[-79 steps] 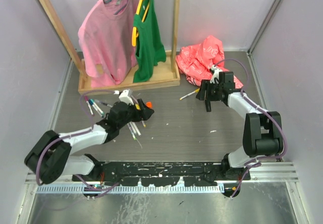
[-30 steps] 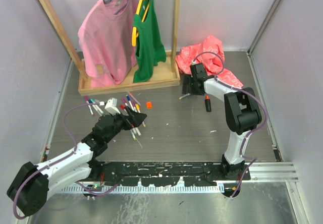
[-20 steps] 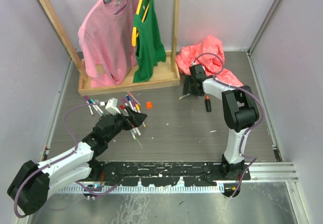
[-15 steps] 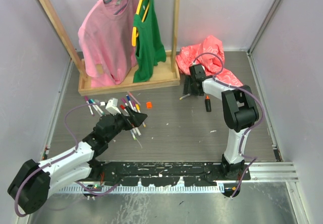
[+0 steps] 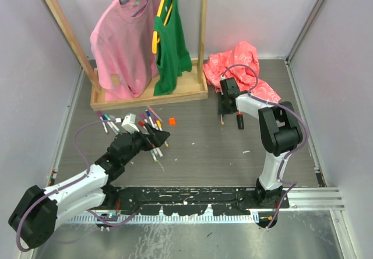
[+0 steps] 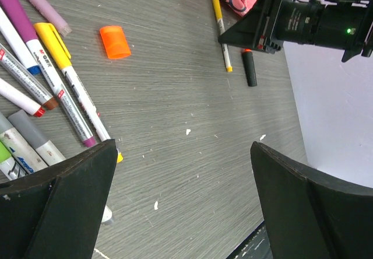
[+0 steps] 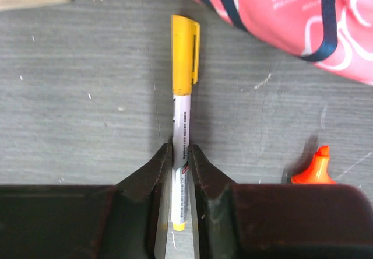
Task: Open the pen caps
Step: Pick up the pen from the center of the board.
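My right gripper (image 7: 179, 151) is shut on the white barrel of a pen (image 7: 181, 119) lying on the table. That pen's yellow cap (image 7: 184, 55) is still on and points away from the jaws. In the top view this gripper (image 5: 224, 104) sits low in front of the red bag. A black highlighter (image 5: 239, 120) with a bare orange tip (image 7: 312, 167) lies just right of it. A loose orange cap (image 6: 115, 41) rests on the table. Several capped pens (image 6: 58, 84) lie by my left gripper (image 6: 186, 203), which hangs open and holds nothing.
A crumpled red-pink bag (image 5: 236, 66) lies at the back right, touching the right wrist. A wooden rack (image 5: 148, 95) with a pink shirt (image 5: 119, 46) and a green top (image 5: 172, 43) stands at the back left. Pale lilac walls close in both sides.
The right jaws have closed onto the yellow-capped pen, which swung from a slant to straight in line with the gripper. The left arm, pulled back earlier, has stayed still.
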`<action>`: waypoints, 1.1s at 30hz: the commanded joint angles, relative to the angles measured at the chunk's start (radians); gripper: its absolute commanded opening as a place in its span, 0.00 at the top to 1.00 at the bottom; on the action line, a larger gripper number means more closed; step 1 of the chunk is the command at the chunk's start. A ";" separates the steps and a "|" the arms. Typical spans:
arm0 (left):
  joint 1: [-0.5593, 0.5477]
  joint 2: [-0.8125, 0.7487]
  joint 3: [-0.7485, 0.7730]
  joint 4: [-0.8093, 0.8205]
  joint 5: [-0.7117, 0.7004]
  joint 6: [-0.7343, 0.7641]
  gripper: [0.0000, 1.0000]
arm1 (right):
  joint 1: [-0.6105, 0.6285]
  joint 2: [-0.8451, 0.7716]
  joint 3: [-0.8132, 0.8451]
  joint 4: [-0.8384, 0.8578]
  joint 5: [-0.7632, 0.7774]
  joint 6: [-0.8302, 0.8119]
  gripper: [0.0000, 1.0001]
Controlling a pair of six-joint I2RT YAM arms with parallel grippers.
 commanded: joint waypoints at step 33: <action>-0.002 0.090 0.017 0.219 0.133 -0.068 0.01 | -0.089 -0.015 -0.042 -0.213 -0.218 -0.293 0.72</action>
